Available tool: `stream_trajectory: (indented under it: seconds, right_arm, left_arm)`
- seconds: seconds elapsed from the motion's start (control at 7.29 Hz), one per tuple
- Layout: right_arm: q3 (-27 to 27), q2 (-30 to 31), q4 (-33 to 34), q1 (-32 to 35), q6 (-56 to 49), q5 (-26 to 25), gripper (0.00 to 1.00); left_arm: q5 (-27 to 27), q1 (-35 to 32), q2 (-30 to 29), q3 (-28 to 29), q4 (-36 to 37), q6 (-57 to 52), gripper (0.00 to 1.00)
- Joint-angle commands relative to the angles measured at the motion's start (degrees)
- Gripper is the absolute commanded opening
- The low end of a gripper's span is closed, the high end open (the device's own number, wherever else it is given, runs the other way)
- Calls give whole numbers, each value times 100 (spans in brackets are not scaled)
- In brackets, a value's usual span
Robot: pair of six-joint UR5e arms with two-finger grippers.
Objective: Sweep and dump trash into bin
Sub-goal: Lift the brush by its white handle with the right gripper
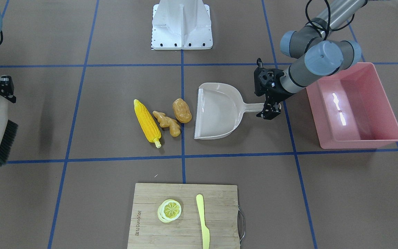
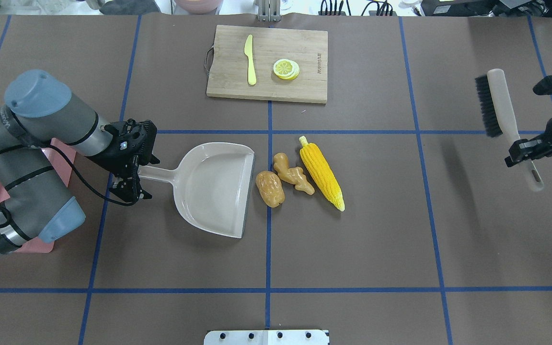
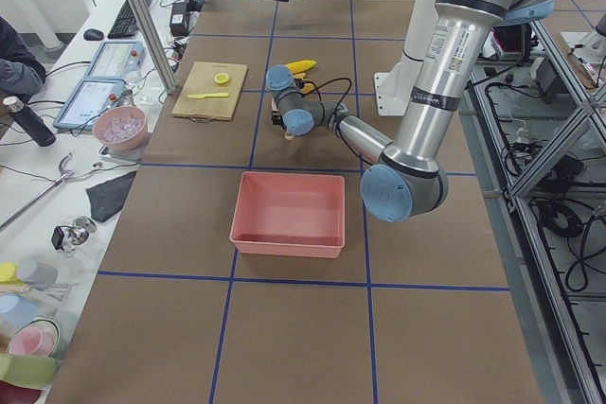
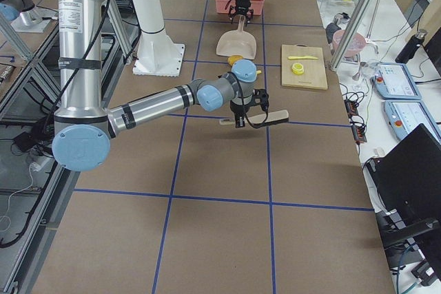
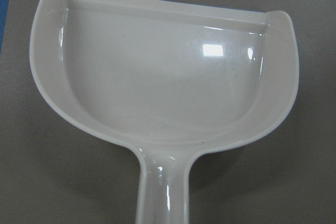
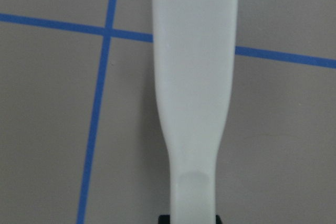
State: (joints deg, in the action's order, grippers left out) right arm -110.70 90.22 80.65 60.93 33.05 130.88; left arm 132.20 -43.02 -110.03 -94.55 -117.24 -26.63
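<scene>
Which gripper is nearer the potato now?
Left. The left gripper is open above the dustpan handle, with only the dustpan between it and the potato; the right gripper holds the brush far beyond the corn.

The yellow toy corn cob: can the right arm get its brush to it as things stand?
Probably yes. The right gripper holds the beige black-bristled brush aloft, and nothing lies between it and the yellow toy corn cob.

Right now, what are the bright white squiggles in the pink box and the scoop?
Front-facing view: light glare on the translucent pink plastic tub, along its floor. Left wrist view: small white reflections on the glossy beige plastic dustpan. Right wrist view: the beige brush handle is slightly blurry.
</scene>
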Motion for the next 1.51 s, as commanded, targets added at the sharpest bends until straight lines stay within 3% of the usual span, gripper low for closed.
stream_trajectory:
  seconds: [0.0, 0.27, 0.41, 0.69, 0.96, 1.37]
  right_arm:
    - [-21, -416, -84, -544, 824, -271, 0]
    - [-4, -758, -189, -1134, 1524, -282, 0]
    - [-30, -865, -181, -1406, 1633, -56, 0]
    - [13, -848, -189, -1539, 1503, 882, 0]
    - [188, -979, -285, -1584, 1573, 1096, 0]
    - [391, -1331, -313, -1611, 1669, 1028, 0]
  left_arm:
    - [-46, 4, -71, 181, -255, -9, 94]
    - [-54, -5, -54, 217, -300, 0, 94]
    - [-46, -5, -63, 226, -309, 0, 94]
    - [-46, -5, -71, 252, -309, 9, 94]
    - [-46, -5, -80, 314, -309, 9, 94]
    - [-37, 4, -89, 375, -519, 17, 94]
